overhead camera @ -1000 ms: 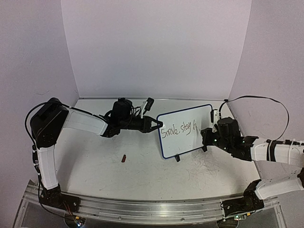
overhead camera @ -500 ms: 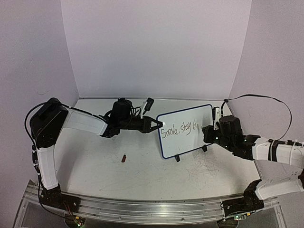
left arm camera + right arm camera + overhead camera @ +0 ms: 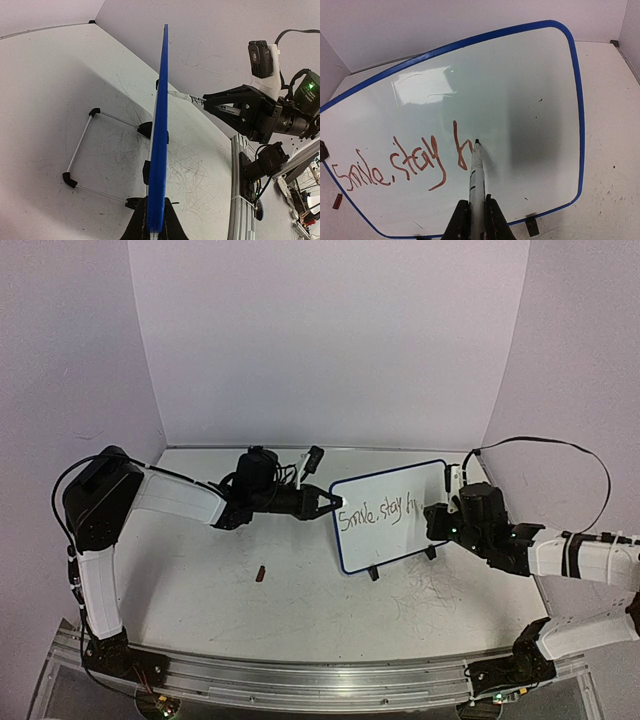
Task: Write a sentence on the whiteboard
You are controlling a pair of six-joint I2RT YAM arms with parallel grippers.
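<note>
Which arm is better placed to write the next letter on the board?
The right. The right gripper is shut on the marker, whose tip sits at the whiteboard just past the last stroke of the sentence. The left gripper is clamped on the whiteboard's edge, steadying it.

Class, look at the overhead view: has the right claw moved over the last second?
Yes: the right claw shifted slightly toward the back wall.
</note>
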